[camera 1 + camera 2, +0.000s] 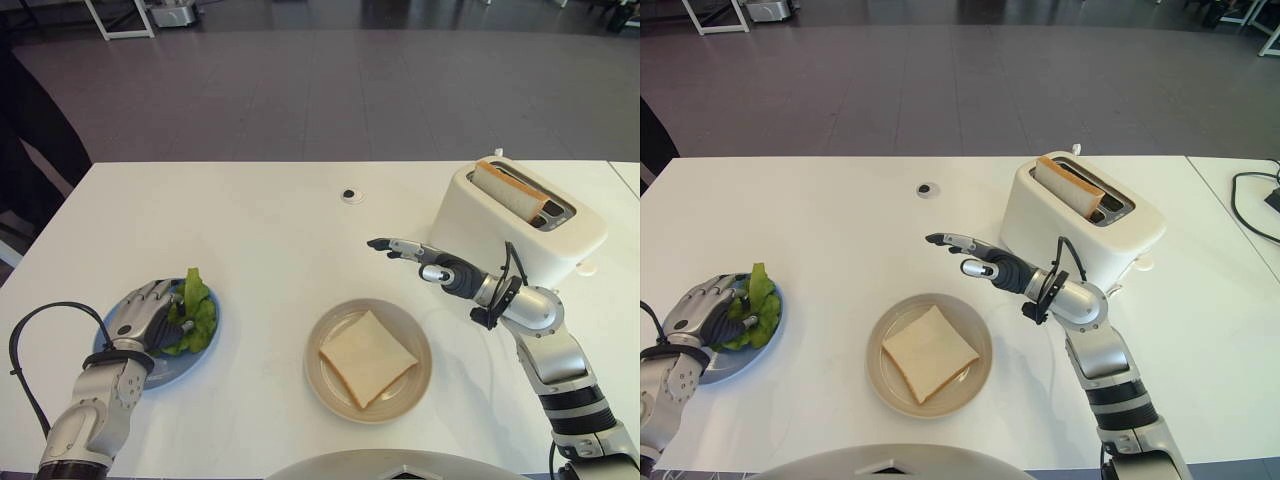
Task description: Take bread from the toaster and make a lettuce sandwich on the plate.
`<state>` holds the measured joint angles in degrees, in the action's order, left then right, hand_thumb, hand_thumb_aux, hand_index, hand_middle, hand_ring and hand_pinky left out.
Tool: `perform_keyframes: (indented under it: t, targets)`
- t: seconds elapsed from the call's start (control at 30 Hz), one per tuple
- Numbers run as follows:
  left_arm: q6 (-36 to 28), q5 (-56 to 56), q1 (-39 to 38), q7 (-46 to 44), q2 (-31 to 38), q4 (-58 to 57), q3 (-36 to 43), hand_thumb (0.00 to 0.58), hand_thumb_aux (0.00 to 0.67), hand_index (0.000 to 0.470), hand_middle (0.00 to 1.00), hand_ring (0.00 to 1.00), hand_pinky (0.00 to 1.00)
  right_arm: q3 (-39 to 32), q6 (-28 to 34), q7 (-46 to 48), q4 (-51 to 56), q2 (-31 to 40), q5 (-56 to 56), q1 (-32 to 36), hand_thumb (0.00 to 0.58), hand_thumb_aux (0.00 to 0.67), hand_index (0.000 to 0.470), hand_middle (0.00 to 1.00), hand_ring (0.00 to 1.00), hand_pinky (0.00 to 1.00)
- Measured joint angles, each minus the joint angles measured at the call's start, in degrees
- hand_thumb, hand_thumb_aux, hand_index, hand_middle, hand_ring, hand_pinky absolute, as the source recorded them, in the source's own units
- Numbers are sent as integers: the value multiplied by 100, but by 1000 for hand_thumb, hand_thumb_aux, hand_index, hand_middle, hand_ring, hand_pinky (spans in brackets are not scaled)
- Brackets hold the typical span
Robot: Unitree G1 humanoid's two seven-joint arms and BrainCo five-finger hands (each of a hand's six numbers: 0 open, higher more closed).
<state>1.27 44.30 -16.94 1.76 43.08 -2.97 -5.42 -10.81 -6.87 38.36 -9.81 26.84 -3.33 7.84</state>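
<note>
On the white table (270,220), a white toaster (500,235) stands at the right with a slice of bread (510,190) sticking up from its slot, and a tan plate (325,345) near the front edge holds a second slice (367,357) lying flat. The right hand (425,258) hovers just left of the toaster, above the tan plate's far side, fingers stretched out and holding nothing. At the left, the left hand (145,312) rests on a blue plate (175,368) with its fingers nearly open beside the lettuce (198,305).
</note>
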Motion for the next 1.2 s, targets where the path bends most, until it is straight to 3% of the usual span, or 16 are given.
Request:
perform_keyframes:
  t: [0.33, 0.77, 0.8, 0.83, 0.87, 0.9, 1.2]
  targets:
    - [116, -324, -41, 44, 4, -37, -37, 580, 670, 470, 0, 0, 0, -7, -122, -50, 106, -10, 119, 5, 0, 0, 0, 0, 0, 0]
    - [695, -1279, -1425, -433, 90, 972, -1384, 580, 670, 470, 0, 0, 0, -19, -269, -56, 260, -21, 132, 80, 0, 0, 0, 0, 0, 0]
    - [711, -1278, -1427, -455, 89, 979, -1386, 542, 499, 350, 0, 0, 0, -19, -274, -56, 267, -21, 132, 80, 0, 0, 0, 0, 0, 0]
    - [720, -1280, -1415, -463, 81, 978, -1386, 449, 352, 247, 0, 0, 0, -19, -284, -56, 279, -21, 132, 80, 0, 0, 0, 0, 0, 0]
    - [718, -1299, -1366, -468, 52, 975, -1383, 36, 21, 15, 0, 0, 0, -19, -293, -56, 289, -21, 133, 80, 0, 0, 0, 0, 0, 0]
    - [693, -1374, -1251, -471, -11, 975, -1367, 0, 0, 0, 0, 0, 0, -19, -307, -59, 298, -21, 136, 81, 0, 0, 0, 0, 0, 0]
    - [555, -1612, -459, -454, -204, 401, -1319, 5, 3, 2, 0, 0, 0, -17, -414, -77, 432, -15, 223, 120, 0, 0, 0, 0, 0, 0]
